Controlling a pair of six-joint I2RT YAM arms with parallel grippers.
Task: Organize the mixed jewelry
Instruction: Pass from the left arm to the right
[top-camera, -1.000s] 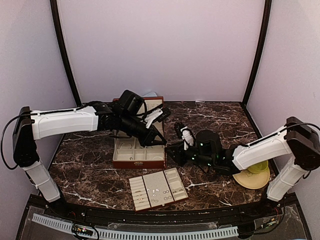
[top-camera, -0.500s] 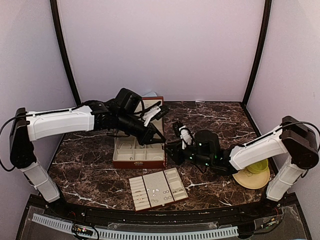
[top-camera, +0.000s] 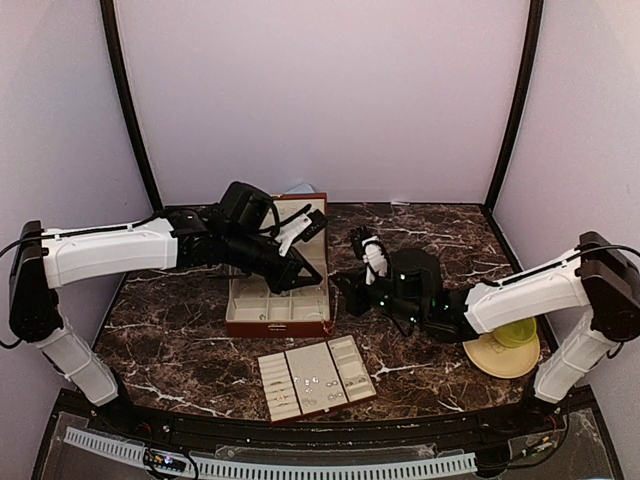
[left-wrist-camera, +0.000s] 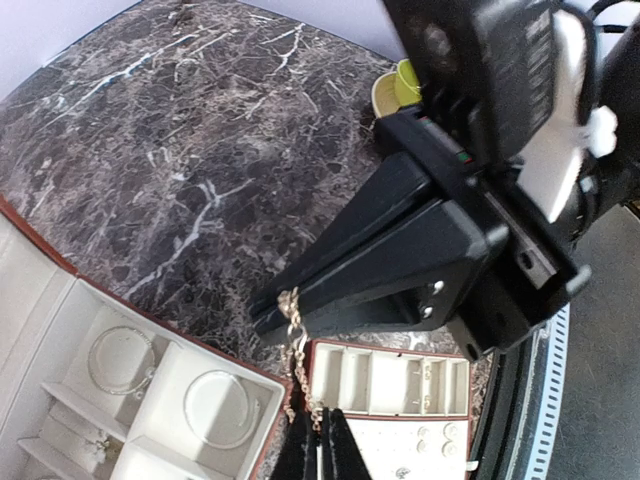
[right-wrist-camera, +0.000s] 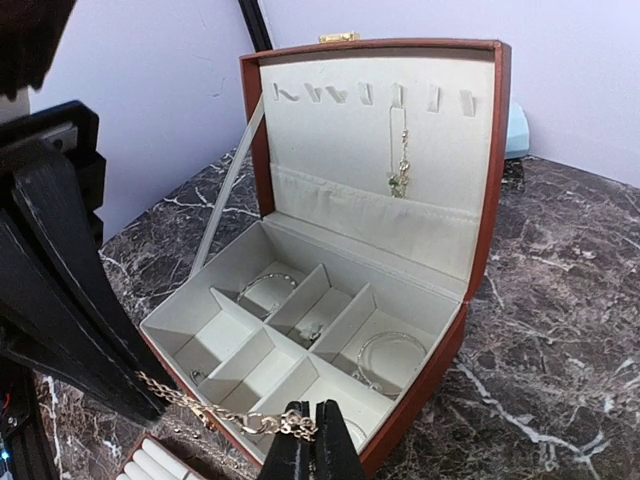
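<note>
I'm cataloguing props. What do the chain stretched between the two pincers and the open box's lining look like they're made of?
The thin gold-coloured link chain looks like polished metal: small glinting links, held by the right pincer and the left pincer. The red-brown jewellery box has a cream lining that looks matte and soft, probably velvet-like fabric or faux suede; no shine.

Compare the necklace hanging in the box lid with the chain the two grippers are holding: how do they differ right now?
The necklace hangs straight down from a hook in the lid, untouched; the chain runs slack and nearly level in front of the box. The necklace hangs free at its lower end; the chain is pinched at both ends, by the left gripper and the right gripper. Both are thin gold-coloured link chains.
</note>
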